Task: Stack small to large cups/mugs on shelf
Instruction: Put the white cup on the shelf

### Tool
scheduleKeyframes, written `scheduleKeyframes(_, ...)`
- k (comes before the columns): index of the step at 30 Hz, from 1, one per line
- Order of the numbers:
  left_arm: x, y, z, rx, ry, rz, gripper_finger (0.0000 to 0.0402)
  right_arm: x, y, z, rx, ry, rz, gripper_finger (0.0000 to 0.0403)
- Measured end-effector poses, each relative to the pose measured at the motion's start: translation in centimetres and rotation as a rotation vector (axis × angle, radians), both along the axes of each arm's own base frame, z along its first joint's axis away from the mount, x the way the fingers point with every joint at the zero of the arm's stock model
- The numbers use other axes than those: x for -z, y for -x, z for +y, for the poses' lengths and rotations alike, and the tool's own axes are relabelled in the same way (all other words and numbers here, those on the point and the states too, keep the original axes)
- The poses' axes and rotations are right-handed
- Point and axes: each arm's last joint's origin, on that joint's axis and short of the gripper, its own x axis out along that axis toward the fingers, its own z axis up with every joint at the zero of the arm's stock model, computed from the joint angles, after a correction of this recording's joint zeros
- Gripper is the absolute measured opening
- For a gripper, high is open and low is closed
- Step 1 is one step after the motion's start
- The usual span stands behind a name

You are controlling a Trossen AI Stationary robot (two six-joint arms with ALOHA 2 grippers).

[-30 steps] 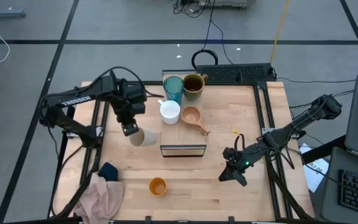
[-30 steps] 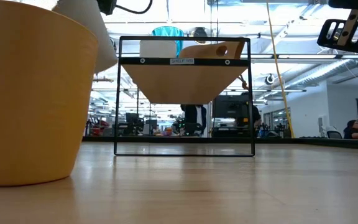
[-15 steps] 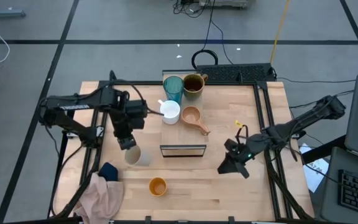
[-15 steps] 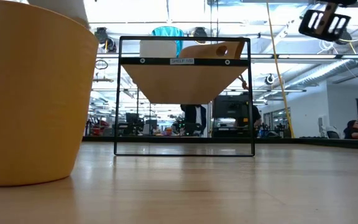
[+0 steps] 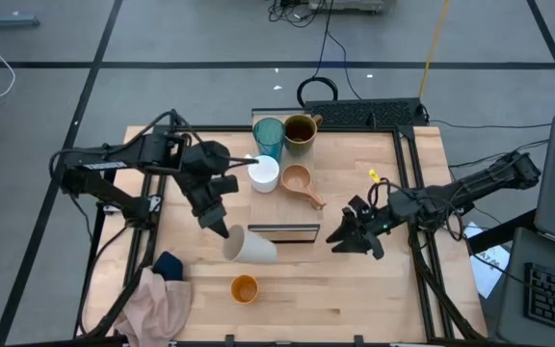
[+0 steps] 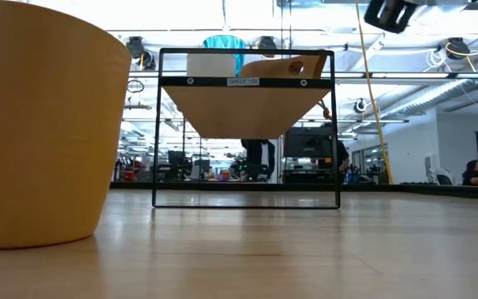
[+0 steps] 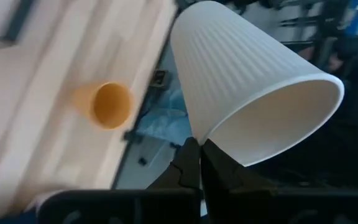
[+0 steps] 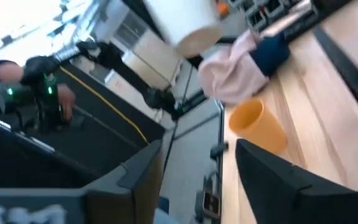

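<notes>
My left gripper (image 5: 220,228) is shut on the small beige ribbed cup (image 5: 250,248), which hangs in the air just left of the shelf's near end (image 5: 283,232). On the shelf's top stand the teal tumbler (image 5: 268,137), the dark mug (image 5: 300,129), the white mug (image 5: 263,173) and the wooden handled cup (image 5: 299,180). The small orange cup (image 5: 245,288) stands on its base on the table near the front edge. My right gripper (image 5: 341,238) hovers open, right of the shelf's near end, with nothing between its fingers. My left gripper pinches the beige cup's wall at its rim (image 7: 197,134) between the two fingers, one inside the mouth and one outside. The fingers slant down from the table's far left. The cup is lifted clear of the table, tipped on its side, mouth toward the left.
A pink and dark blue cloth (image 5: 160,297) lies at the table's near left corner. A dark frame (image 5: 420,173) runs along the table's right edge. Bare wood lies between the shelf's near end and the orange cup (image 6: 40,124).
My left gripper has carried the beige cup up, toward the table's near edge and then right toward the shelf's near end, turning so the cup's mouth now faces left. My right gripper has risen and gone left toward the shelf, and its fingers have opened.
</notes>
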Motion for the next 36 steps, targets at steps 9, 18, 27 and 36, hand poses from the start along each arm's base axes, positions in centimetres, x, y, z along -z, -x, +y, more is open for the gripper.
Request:
scheduleKeyframes(9, 0.6, -2.9, -2.7, 0.085, 0.118, -0.020, 0.0000, -1.5, -0.7, -0.5, -0.060, -0.062, -0.169, 0.0258)
scheduleKeyframes(18, 1.8, -5.9, -3.8, 0.209, 0.173, -0.126, 0.0000, 0.3, -3.7, 0.3, -0.109, -0.170, -0.159, 0.0306)
scheduleKeyframes(27, 4.0, -8.1, -2.6, 0.214, 0.120, -0.144, 0.0000, 0.7, -6.5, 2.4, -0.222, -0.262, -0.160, 0.0307)
scheduleKeyframes(36, 3.5, -9.4, -3.3, 0.181, 0.183, -0.191, 0.0000, 0.2, -7.2, 3.8, -0.284, -0.196, -0.134, 0.0307)
